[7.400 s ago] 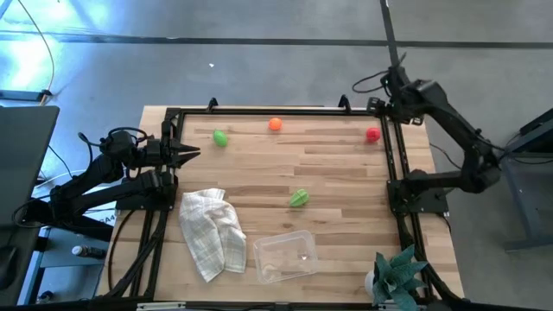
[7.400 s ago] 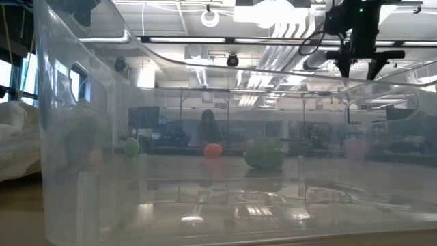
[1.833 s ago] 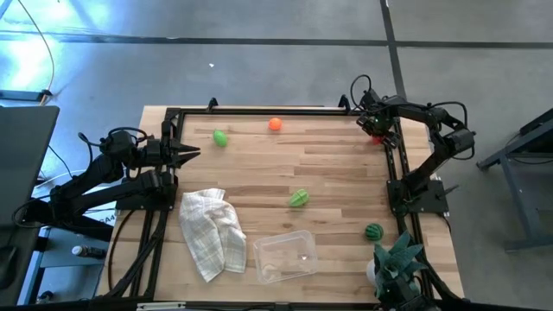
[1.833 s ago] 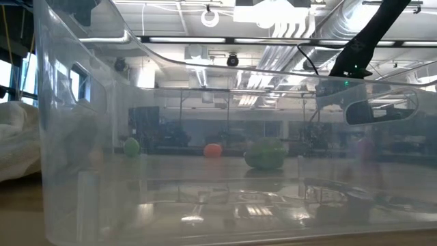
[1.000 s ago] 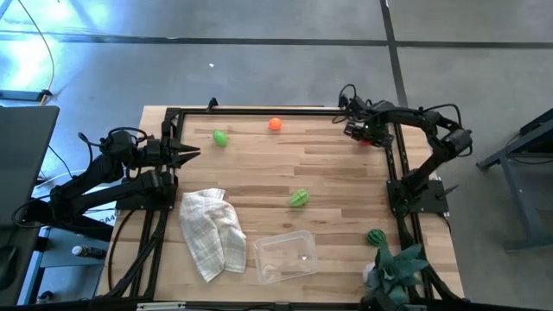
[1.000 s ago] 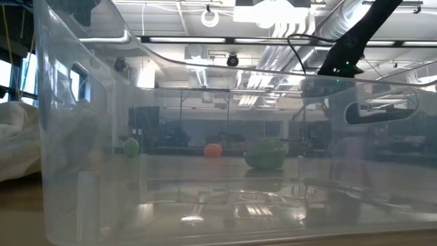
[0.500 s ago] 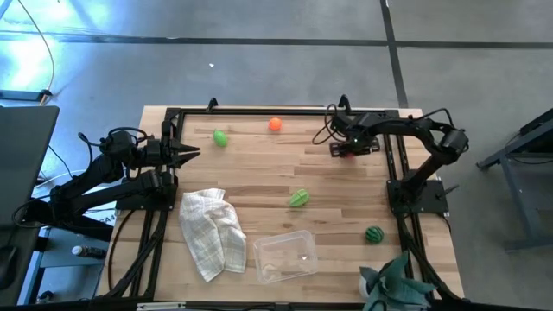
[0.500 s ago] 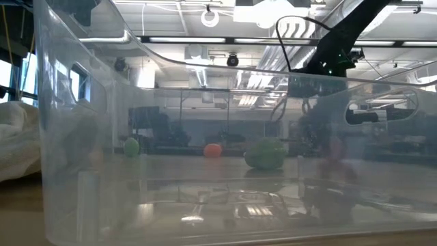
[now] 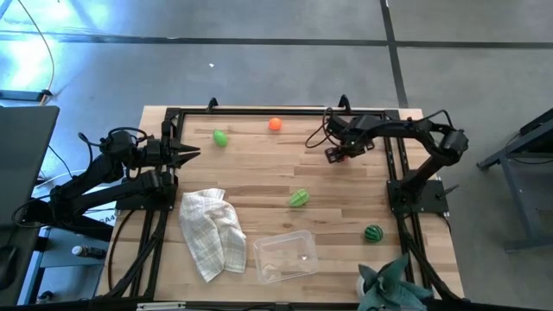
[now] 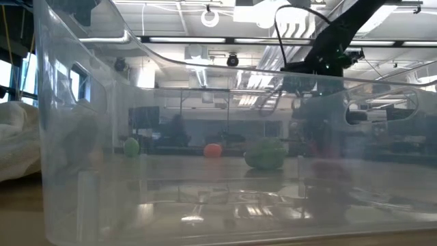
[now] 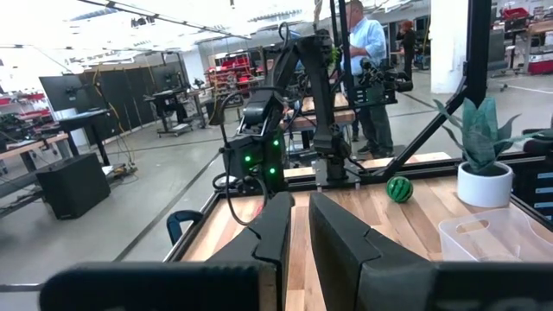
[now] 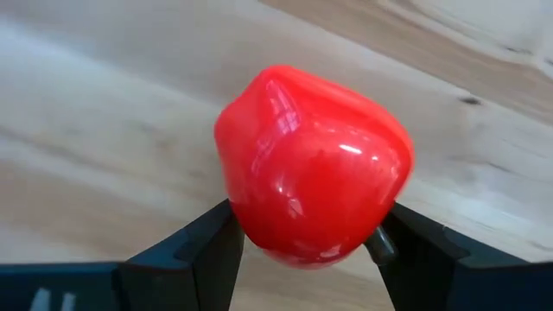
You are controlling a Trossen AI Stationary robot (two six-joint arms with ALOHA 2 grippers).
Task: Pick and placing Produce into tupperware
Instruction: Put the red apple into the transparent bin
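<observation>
cloth (image 9: 212,233) left of tupperware (image 9: 283,256) | leafy produce (image 9: 299,198) behind tupperware

The table (image 9: 346,199) is pale wood planks in mixed tan shades, framed by black rails. On it lie a bright green ball (image 9: 220,137), an orange fruit (image 9: 275,124), a light-green leafy piece (image 9: 299,198) and a dark green striped ball (image 9: 372,233). The cloth (image 9: 210,232) is white with a faint grey check. The container (image 9: 284,257) is clear. A glossy red fruit (image 12: 313,166) sits between dark fingers (image 12: 190,255) — the plant (image 9: 390,289) is teal.
</observation>
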